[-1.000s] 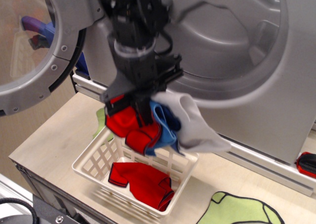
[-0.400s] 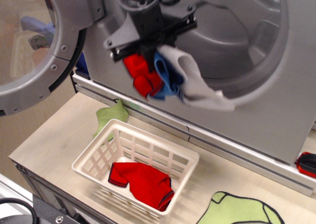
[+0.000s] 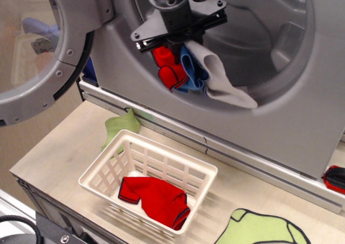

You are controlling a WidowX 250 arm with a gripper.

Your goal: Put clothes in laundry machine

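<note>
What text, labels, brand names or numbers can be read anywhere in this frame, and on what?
None. No readable word, number or brand shows on the laundry machine, its open door, the white basket, the clothes held by the gripper, or the red item at the right edge, which is too small and cropped to show any marking.

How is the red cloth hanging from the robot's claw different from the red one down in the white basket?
The hanging red cloth dangles bunched from the gripper at the drum mouth, beside blue and grey pieces. The basket's red cloth lies spread flat, alone, and shows more fabric. Both are bright red with dark trim.
</note>
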